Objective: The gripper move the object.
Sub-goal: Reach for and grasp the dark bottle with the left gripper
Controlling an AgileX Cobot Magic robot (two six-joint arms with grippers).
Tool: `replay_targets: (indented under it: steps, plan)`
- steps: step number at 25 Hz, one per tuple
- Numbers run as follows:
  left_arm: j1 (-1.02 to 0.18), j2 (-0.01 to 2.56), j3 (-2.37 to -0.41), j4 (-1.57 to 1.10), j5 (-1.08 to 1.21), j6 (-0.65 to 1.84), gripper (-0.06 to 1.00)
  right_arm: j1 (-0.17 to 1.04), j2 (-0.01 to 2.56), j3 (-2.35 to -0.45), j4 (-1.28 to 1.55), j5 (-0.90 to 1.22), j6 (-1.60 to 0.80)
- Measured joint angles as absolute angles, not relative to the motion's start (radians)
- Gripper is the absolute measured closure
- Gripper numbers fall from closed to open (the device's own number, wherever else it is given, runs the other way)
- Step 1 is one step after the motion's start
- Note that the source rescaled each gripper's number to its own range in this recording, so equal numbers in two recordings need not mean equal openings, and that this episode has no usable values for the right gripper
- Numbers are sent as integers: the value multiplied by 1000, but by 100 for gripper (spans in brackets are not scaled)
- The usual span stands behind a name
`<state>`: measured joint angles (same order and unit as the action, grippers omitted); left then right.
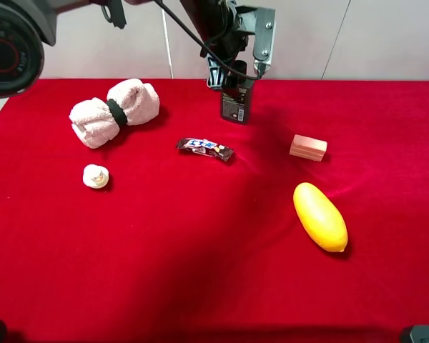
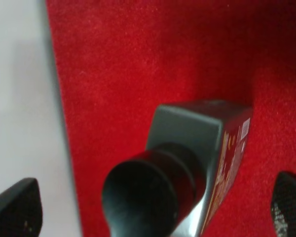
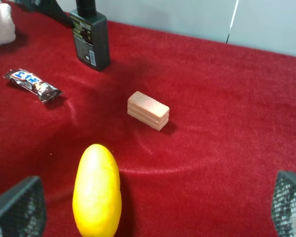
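Observation:
The object, a dark grey-green pump bottle with a black top and a printed label, stands upright on the red cloth near the table's far edge, a little right of centre. My left gripper hangs right over it. In the left wrist view the bottle sits between the two fingertips, which stand wide apart without touching it, so the left gripper is open. The right wrist view shows the bottle far off, and my right gripper is open with nothing between its fingers.
A candy bar lies in front of the bottle. A rolled pink towel and a small white cap-like thing are at the left. At the right lie a pink block and a yellow mango. The red cloth's far edge runs just behind the bottle.

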<state>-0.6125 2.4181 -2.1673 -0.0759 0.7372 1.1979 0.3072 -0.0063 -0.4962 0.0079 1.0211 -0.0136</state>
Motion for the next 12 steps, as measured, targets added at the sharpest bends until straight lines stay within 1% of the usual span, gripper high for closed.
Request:
replay_targets:
  steps: [12]
  plan:
    - [-612,2447,-2167,-99,709,1200,9,307,-6,-496,8,1021,-14]
